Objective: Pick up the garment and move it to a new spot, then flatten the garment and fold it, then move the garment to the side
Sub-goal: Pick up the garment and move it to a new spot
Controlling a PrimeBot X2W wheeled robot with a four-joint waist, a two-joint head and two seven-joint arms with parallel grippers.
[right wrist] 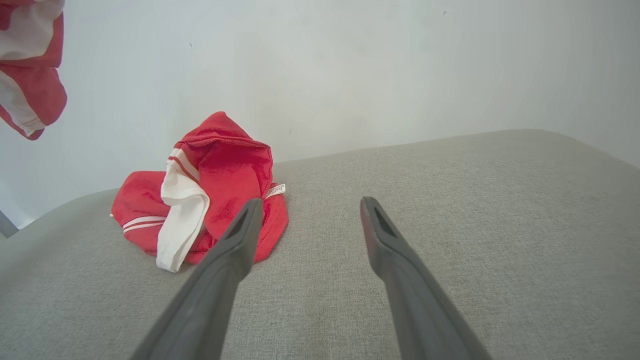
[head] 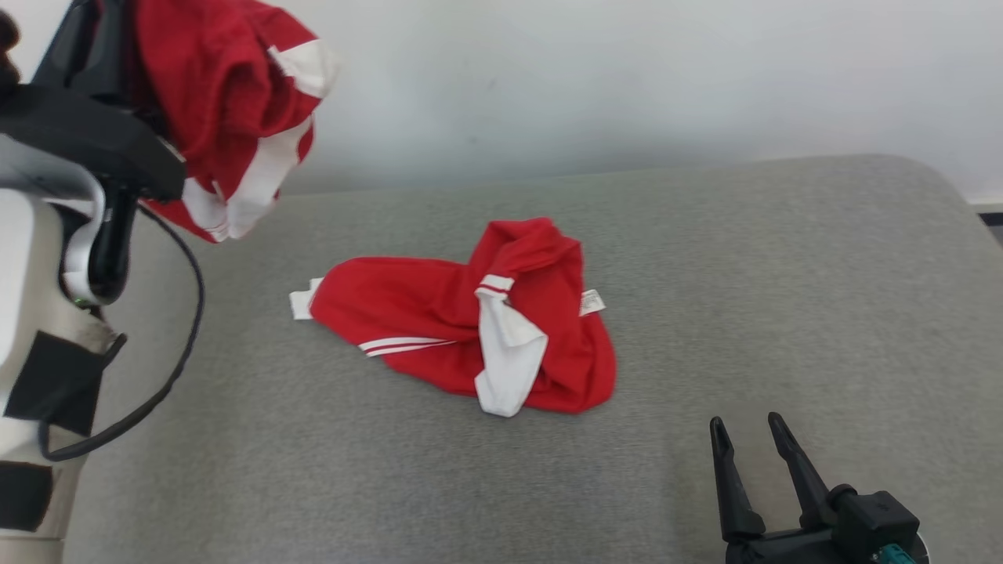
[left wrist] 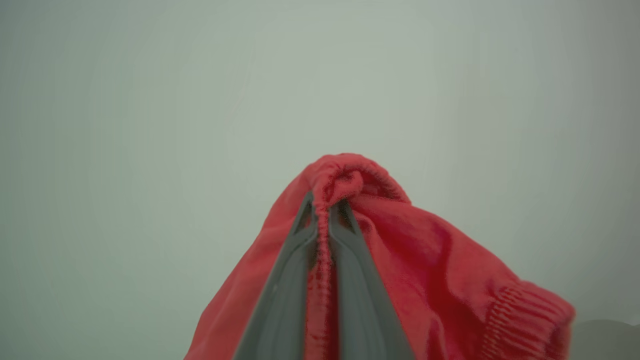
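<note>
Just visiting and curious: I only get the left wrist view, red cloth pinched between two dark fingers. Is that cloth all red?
Observer: No. In the head view the held garment, pinched in the left hand, has white bands as well.
Operator: Is there anything else around?
Observer: A second red-and-white garment lies crumpled on the grey fabric surface.
Operator: And the other hand?
Observer: The right hand is open and empty, apart from that garment.
</note>
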